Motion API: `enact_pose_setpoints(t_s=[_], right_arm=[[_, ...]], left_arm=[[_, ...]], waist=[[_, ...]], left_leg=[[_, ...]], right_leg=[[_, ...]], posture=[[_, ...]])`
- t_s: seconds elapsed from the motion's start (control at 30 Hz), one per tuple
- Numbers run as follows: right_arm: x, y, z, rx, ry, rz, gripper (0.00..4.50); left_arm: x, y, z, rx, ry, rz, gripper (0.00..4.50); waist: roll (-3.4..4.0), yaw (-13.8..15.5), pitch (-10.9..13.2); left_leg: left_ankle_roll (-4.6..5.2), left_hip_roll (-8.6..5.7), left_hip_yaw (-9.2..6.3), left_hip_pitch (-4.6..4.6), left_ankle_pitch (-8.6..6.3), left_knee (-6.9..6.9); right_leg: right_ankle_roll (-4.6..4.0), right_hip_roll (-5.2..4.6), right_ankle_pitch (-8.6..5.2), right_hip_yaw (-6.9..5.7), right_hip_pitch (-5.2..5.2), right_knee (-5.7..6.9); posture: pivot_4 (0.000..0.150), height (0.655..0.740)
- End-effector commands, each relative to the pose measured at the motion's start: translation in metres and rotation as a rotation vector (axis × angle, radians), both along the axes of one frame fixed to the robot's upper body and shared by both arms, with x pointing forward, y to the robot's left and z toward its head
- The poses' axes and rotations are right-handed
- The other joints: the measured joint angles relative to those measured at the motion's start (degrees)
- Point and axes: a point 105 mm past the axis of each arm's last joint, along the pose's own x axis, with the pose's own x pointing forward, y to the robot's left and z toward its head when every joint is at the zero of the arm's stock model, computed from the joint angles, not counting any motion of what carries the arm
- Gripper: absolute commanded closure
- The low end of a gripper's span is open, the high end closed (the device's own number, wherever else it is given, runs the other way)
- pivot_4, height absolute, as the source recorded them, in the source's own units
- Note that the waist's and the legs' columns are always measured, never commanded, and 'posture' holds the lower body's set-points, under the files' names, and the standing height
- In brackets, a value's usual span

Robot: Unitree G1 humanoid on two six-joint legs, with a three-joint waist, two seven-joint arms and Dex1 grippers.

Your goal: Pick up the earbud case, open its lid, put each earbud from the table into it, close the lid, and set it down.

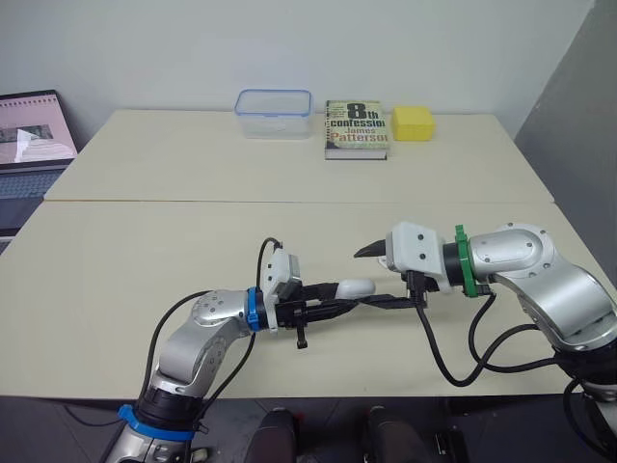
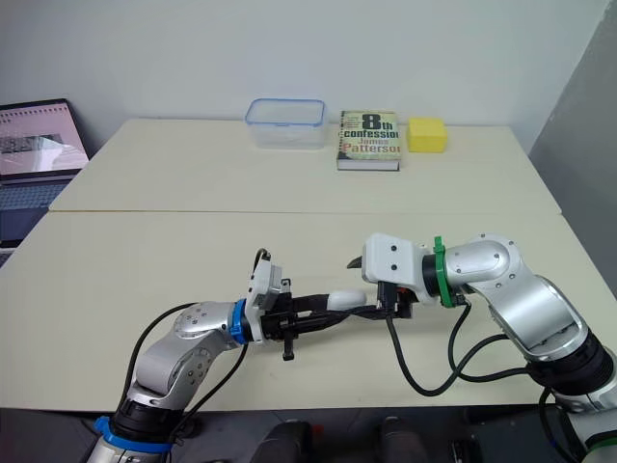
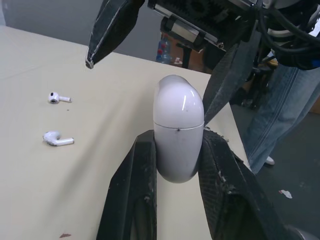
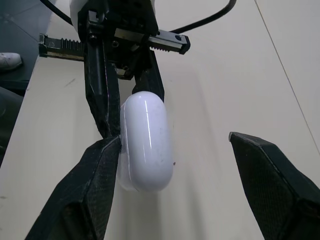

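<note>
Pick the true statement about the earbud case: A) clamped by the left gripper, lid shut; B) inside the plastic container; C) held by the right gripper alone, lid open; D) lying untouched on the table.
A: the left gripper clamps the earbud case from both sides, lid seam closed.

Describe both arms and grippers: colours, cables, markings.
Both are silver-grey metal with rounded joints. The left arm has a blue ring at the wrist, the right arm a green ring. The left gripper and right gripper have white boxy housings and scuffed, tapered black jaws. Loose black cables loop from each wrist.
</note>
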Motion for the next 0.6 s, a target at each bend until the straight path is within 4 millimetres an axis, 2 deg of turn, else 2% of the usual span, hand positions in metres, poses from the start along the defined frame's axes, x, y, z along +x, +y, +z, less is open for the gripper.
enact_pose_setpoints(t_s=[0.03,0.6], right_arm=[[0.005,-0.003,0.012,0.001,-0.055,-0.012,0.91],[0.003,-0.010,0.026,0.049,0.006,-0.008,0.91]], left_arm=[[-0.006,-0.005,0.005,0.001,-0.056,-0.052,3.75],[-0.006,0.002,-0.004,0.014,-0.090,-0.029,3.75]], waist=[[0.00,0.00,0.00],[0.00,0.01,0.00]], left_leg=[[0.00,0.00,0.00,0.00,0.00,0.00],[0.00,0.02,0.00,0.00,0.00,-0.01]], right_leg=[[0.00,0.00,0.00,0.00,0.00,0.00],[0.00,0.01,0.00,-0.01,0.00,0.00]], posture=[[0.150,0.7400],[0.150,0.7400]])
